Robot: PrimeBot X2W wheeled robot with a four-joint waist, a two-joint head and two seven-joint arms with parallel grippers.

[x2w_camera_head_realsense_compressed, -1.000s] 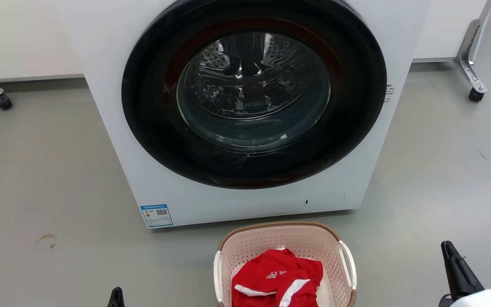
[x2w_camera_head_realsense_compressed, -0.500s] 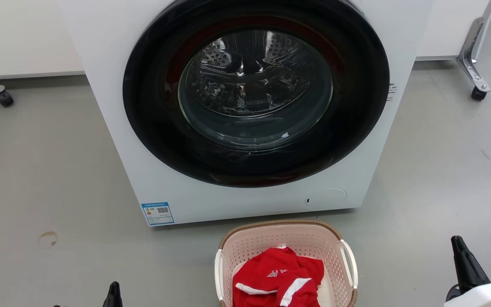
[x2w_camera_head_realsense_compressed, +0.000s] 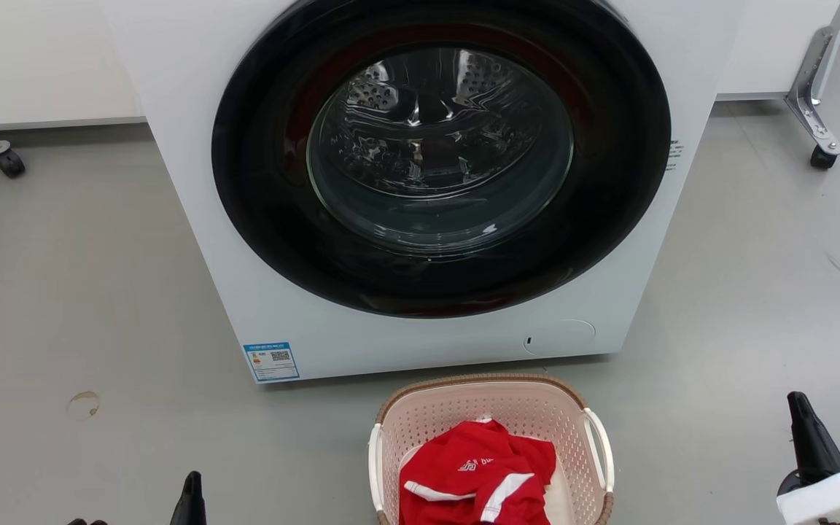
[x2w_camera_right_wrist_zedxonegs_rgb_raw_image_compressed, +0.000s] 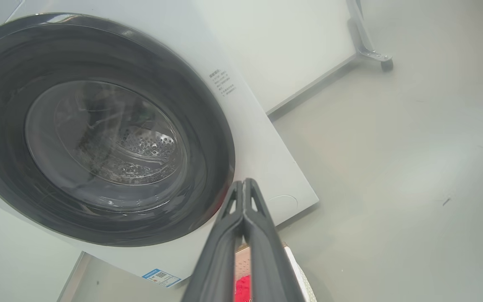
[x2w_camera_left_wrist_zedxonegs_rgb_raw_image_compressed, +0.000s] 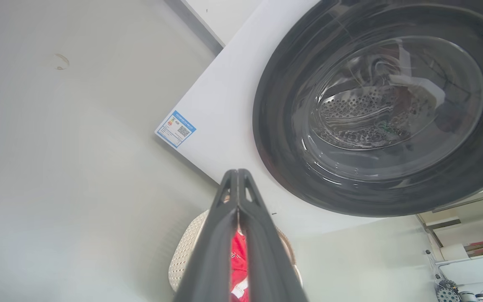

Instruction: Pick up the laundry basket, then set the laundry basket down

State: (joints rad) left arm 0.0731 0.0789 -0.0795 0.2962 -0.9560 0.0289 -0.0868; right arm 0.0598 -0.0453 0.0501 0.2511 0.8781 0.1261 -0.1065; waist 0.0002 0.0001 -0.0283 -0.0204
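Note:
The pale pink perforated laundry basket [x2w_camera_head_realsense_compressed: 480,382] stands on the grey floor just in front of the washer, at the bottom middle of the head view. It has a brown woven rim and two white side handles, and a red garment [x2w_camera_head_realsense_compressed: 478,474] lies inside. My left gripper [x2w_camera_head_realsense_compressed: 192,483] is low to the basket's left and my right gripper [x2w_camera_head_realsense_compressed: 799,402] low to its right; both are well apart from it. In the left wrist view my left gripper [x2w_camera_left_wrist_zedxonegs_rgb_raw_image_compressed: 238,173] is shut and empty, with the basket [x2w_camera_left_wrist_zedxonegs_rgb_raw_image_compressed: 185,256] behind it. My right gripper [x2w_camera_right_wrist_zedxonegs_rgb_raw_image_compressed: 245,183] is likewise shut and empty to the right of the basket [x2w_camera_right_wrist_zedxonegs_rgb_raw_image_compressed: 295,265].
The white front-loading washer [x2w_camera_head_realsense_compressed: 194,182] with its closed dark round door rises straight ahead. Wheeled metal legs stand at the far left [x2w_camera_head_realsense_compressed: 4,160] and far right [x2w_camera_head_realsense_compressed: 821,149]. A round stain [x2w_camera_head_realsense_compressed: 83,405] marks the floor at the left.
The head view has shifted slightly. My right gripper has moved outward to the right, away from the basket. My left gripper's tip has risen a little. The basket has not moved.

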